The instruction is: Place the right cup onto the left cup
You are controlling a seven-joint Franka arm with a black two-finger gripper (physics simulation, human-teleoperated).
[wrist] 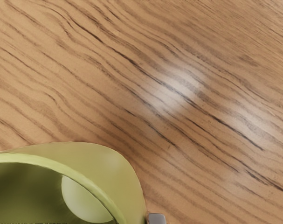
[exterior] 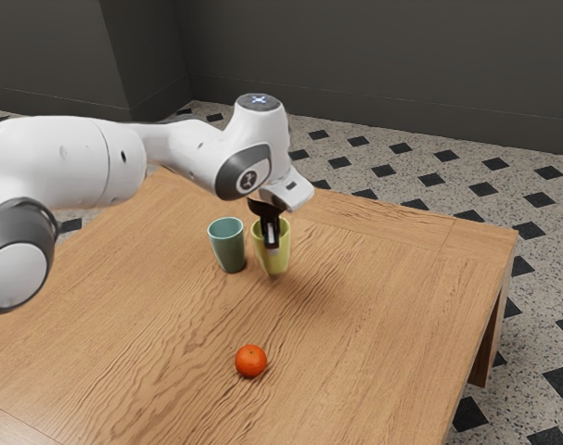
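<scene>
My gripper (exterior: 271,234) points down at the yellow-green cup (exterior: 280,262), overlapping its near side and upper part in the exterior view. Beside this cup, toward the exterior view's left, the teal cup (exterior: 228,248) stands upright on the table with its mouth up. In the wrist view the yellow-green cup (wrist: 108,163) appears large and close under my hand, its hollow inside visible. A small grey piece of the gripper (wrist: 156,218) lies right by that cup's outer wall. The cup's far side is hidden, and whether its base touches the table is unclear.
An orange fruit (exterior: 250,361) rests on the wooden table (exterior: 383,306), well apart from both cups, toward the near edge. The table's edge runs down the exterior view's right side, with tiled floor beyond.
</scene>
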